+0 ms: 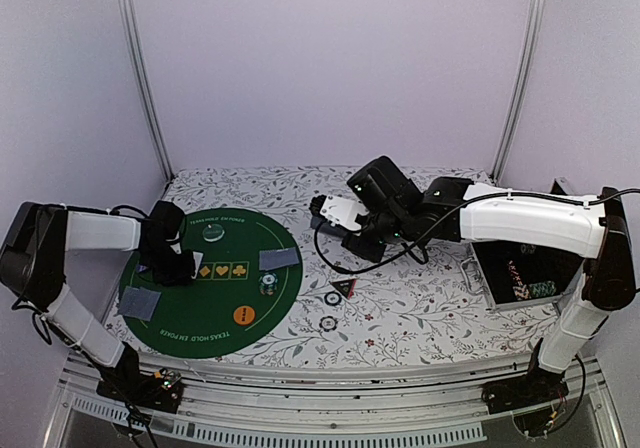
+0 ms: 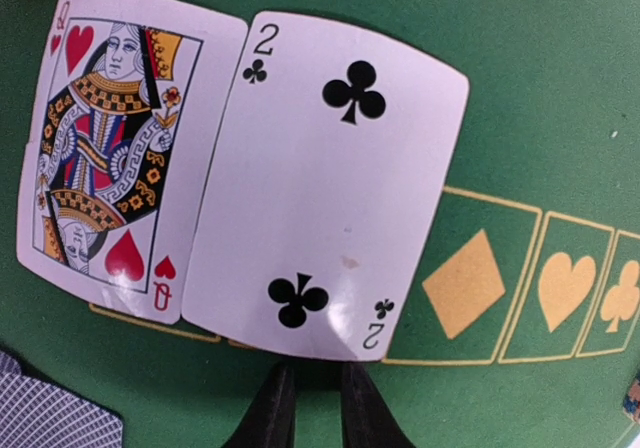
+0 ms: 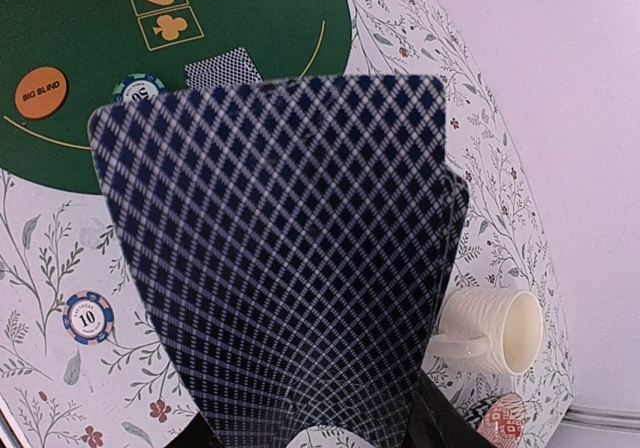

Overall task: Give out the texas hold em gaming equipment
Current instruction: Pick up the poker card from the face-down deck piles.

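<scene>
In the left wrist view a queen of hearts [image 2: 110, 158] and a two of clubs [image 2: 330, 188] lie face up side by side on the green mat [image 2: 560, 98]. My left gripper [image 2: 315, 393] is at the two's near edge, its jaws a narrow gap apart with nothing between them. My right gripper [image 3: 320, 413] is half open around dark-blue-backed cards [image 3: 290, 258] and holds them over the table right of the mat [image 1: 210, 278]. On the mat are face-down cards [image 1: 280, 258], a chip stack [image 1: 268, 285], an orange button [image 1: 243, 315] and a clear disc [image 1: 212, 234].
A triangular marker [image 1: 344, 288] and loose chips [image 1: 328, 323] lie on the floral cloth beside the mat. The cream mug [image 3: 490, 330] and a red-patterned dish [image 3: 500, 418] sit under my right wrist. An open case [image 1: 520, 278] stands at the right.
</scene>
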